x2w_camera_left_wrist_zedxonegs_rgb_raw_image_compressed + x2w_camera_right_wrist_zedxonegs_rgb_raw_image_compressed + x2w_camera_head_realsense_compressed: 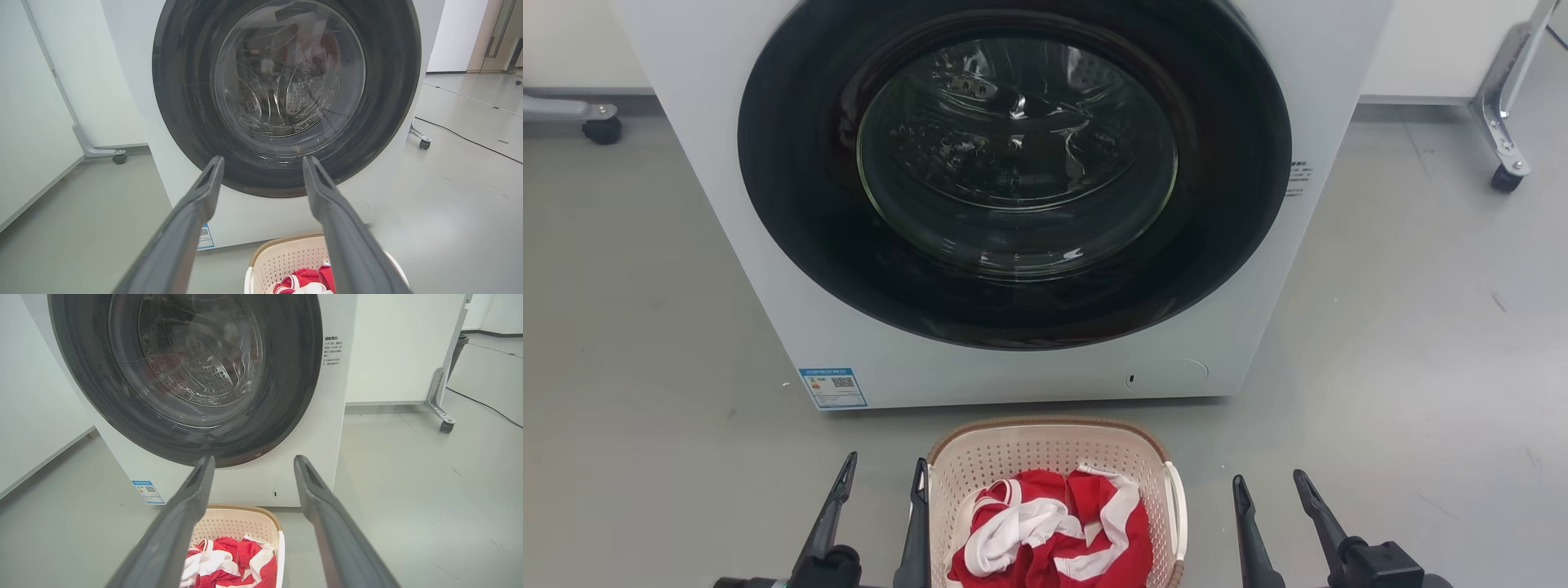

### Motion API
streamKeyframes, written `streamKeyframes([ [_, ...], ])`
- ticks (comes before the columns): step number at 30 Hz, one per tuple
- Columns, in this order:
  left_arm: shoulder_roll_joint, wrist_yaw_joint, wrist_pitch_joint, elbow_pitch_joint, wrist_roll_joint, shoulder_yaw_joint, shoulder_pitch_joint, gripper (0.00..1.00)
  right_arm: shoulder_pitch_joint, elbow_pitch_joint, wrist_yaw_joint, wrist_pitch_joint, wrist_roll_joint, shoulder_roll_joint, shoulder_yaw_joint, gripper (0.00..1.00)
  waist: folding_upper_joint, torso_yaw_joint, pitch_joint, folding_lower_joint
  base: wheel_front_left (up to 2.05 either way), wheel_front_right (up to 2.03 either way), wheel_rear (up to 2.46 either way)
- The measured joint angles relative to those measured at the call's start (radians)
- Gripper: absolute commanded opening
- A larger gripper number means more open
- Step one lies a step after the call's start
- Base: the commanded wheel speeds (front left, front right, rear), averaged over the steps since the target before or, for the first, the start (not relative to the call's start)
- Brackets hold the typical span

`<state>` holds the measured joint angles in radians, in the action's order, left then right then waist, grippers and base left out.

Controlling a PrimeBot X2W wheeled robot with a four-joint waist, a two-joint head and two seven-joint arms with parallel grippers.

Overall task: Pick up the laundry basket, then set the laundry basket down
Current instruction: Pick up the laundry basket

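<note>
Basket w/ red-white cloth sitting btwn L and R jaws, washer standing beyond the tips.
L gripper: jaws gaping, holding nothing, inner finger sitting just beside basket wall. R gripper: jaws gaping, empty, hanging apart from basket.

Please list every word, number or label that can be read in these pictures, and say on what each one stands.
No text can be quoted.
Blue sticker with a QR code, lower left of the washing machine front: print too small to read.
Short block of dark print on the front, right of the door: too small to read.
</note>
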<state>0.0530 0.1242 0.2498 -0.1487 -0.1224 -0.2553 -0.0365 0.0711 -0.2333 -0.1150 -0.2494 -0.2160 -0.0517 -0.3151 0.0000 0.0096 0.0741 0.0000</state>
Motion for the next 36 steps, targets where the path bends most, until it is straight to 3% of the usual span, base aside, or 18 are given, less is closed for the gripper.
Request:
streamKeyframes([
  [16, -0.002, 0.000, 0.000, 0.015, 0.000, 0.011, -0.096, 1.00, 0.126, 0.008, 0.016, 0.000, 0.015, -0.001, 0.035, 1.00, 0.0000, -0.014, 0.148, 0.0000, 0.00, 0.00, 0.00],
  [36, -0.010, 0.000, 0.000, -0.163, -0.031, 0.051, -0.342, 1.00, 0.415, -0.144, 0.058, -0.007, 0.023, -0.014, 0.063, 1.00, 0.0001, -0.017, 0.434, 0.0001, 0.00, 0.00, 0.00],
])
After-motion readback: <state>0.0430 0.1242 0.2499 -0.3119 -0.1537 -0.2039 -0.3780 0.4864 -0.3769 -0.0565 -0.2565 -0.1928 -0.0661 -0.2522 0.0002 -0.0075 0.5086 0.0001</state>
